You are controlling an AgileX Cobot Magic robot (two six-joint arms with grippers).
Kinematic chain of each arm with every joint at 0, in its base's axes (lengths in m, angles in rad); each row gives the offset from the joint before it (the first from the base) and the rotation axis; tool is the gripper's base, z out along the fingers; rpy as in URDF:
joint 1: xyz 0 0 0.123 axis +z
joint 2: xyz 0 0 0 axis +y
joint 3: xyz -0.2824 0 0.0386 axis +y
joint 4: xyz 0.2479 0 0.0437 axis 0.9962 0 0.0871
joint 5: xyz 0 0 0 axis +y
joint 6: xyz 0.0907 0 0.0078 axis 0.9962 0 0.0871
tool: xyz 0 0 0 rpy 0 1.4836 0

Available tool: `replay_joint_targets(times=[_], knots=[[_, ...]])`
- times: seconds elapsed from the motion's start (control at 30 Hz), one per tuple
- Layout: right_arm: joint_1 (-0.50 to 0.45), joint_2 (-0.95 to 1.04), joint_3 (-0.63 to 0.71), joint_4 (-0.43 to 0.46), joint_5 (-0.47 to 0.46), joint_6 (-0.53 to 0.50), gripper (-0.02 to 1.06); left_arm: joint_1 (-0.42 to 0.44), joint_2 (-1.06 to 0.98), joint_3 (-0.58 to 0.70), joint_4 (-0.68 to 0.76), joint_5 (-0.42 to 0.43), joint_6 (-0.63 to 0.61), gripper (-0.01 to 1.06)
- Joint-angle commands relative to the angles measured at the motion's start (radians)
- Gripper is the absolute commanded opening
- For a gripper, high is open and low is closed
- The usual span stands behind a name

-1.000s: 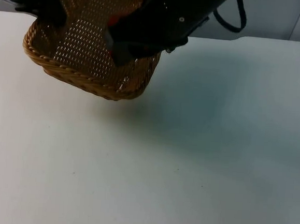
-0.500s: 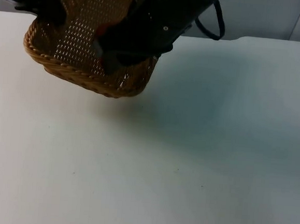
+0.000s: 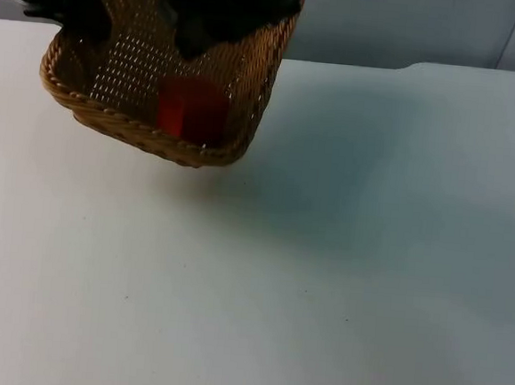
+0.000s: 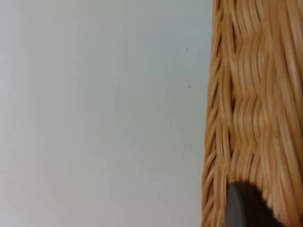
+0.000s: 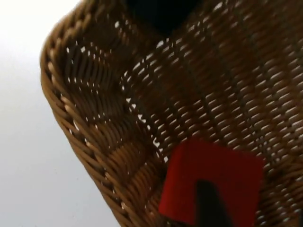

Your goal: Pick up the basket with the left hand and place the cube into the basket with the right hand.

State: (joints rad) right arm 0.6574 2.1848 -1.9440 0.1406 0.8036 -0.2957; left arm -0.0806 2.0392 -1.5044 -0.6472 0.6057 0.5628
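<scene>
The right pincer (image 3: 194, 36) hangs above the far part of the basket (image 3: 120, 124), a dark mass at the upper edge of the top view; the cube (image 3: 191, 107) lies below it and apart from it, so it grasps nothing, though whether its fingers stand spread or closed I cannot tell. In the right wrist view one black fingertip (image 5: 208, 203) stands in front of the cube (image 5: 213, 182), which rests on the woven floor of the basket (image 5: 94, 142) close to the curved wall near one corner. The cube is plain red, with no mark or lettering to be read on the faces that show. The left pincer (image 3: 72, 4) is at the basket's far left rim in the top view, dark against the wicker; in the left wrist view its black fingertip (image 4: 244, 205) lies against the outer weave of the basket (image 4: 251, 94), so it is clenched on the basket's wall. The basket is tan wicker with an open-mesh bottom and a thick braided rim, and it sits tilted, its near rim low toward the worktop (image 3: 322, 278). Its shadow falls on the white worktop just beneath and to the right of it. Beside the basket wall in the left wrist view lies bare white worktop (image 4: 94, 118) with a few tiny dark specks.
</scene>
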Motion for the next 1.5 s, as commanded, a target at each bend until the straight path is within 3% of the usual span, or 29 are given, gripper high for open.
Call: replay_joint_targets(times=[0.0, 0.13, 0.23, 0.27, 0.3, 0.37, 0.73, 0.97, 1.13, 1.47], knots=[[0.002, -0.008, -0.108, -0.028, 0.099, 0.019, 0.03, -0.006, -0.014, -0.006, -0.022, 0.005, 0.005, 0.0], [0.002, -0.014, -0.253, -0.154, 0.251, 0.093, 0.0, -0.006, -0.014, -0.006, -0.022, 0.005, 0.005, 0.0], [0.002, -0.05, -0.347, -0.41, 0.354, 0.21, 0.0, -0.006, -0.014, -0.006, -0.022, 0.005, 0.005, 0.0], [0.002, -0.05, -0.347, -0.41, 0.354, 0.21, 0.0, -0.006, -0.014, -0.006, -0.022, 0.005, 0.005, 0.0], [0.002, -0.078, -0.371, -0.528, 0.389, 0.256, 0.0, -0.006, -0.014, -0.006, -0.022, 0.005, 0.005, 0.0], [-0.007, -0.141, -0.376, -0.616, 0.417, 0.303, 0.0, -0.006, -0.014, -0.006, -0.022, 0.005, 0.005, 0.0], [-0.038, -0.443, -0.372, -0.624, 0.417, 0.32, 0.0, -0.006, -0.014, -0.006, -0.024, 0.013, 0.005, 0.0], [-0.038, -0.556, -0.372, -0.607, 0.417, 0.32, 0.0, -0.008, -0.002, -0.006, -0.11, 0.231, -0.002, 0.0], [-0.038, -0.574, -0.372, -0.607, 0.417, 0.32, 0.0, -0.016, 0.023, -0.006, -0.139, 0.333, -0.002, 0.0], [-0.038, -0.574, -0.372, -0.613, 0.417, 0.302, 0.0, -0.092, 0.132, -0.004, -0.131, 0.364, -0.002, 0.0]])
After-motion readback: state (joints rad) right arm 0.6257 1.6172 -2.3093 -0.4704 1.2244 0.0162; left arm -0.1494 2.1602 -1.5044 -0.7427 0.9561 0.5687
